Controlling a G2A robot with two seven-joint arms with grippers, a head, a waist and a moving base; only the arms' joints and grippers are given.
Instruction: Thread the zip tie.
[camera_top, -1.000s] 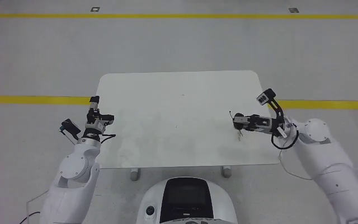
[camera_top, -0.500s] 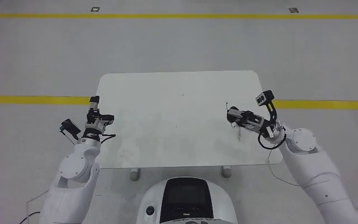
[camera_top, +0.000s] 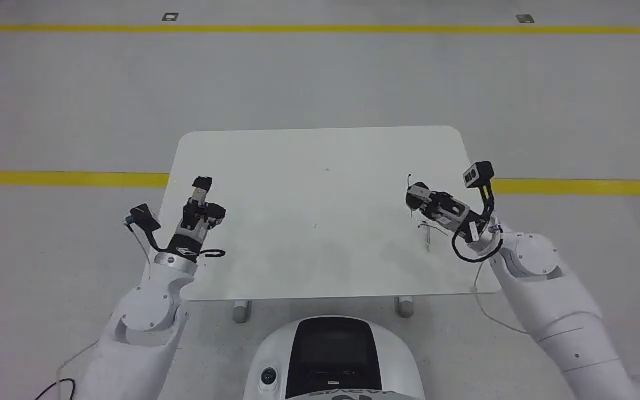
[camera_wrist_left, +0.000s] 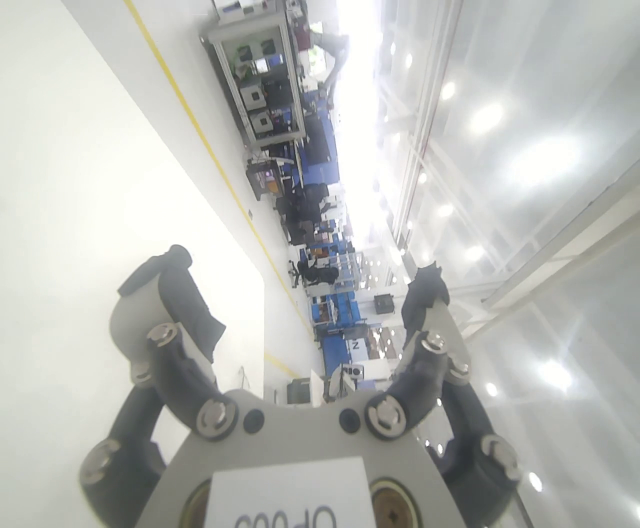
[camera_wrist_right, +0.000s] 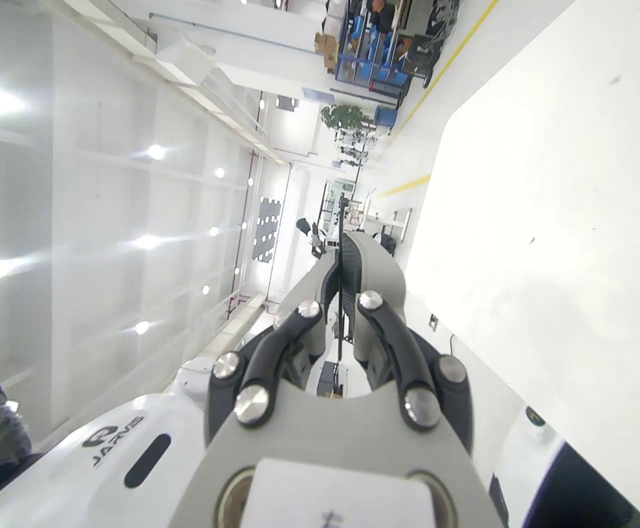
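Right gripper (camera_wrist_right: 342, 252) pinches thin black plastic zip tie (camera_wrist_right: 341, 215) over right side of white rectangular table (camera_top: 300, 180); left gripper (camera_wrist_left: 300, 270) spread wide, over table's left edge, well apart from tie

the white table (camera_top: 320, 160) has rounded corners and stands on a grey floor (camera_top: 320, 80) crossed by two yellow lines (camera_top: 90, 178). the left gripper (camera_top: 207, 197) is over the table's left edge, about midway along it. the right gripper (camera_top: 413, 196) is over the right part of the table, pointing toward the centre. a thin black zip tie (camera_top: 427, 237) runs across the right gripper's tip, with one end toward the table's front edge. the two grippers are well apart.
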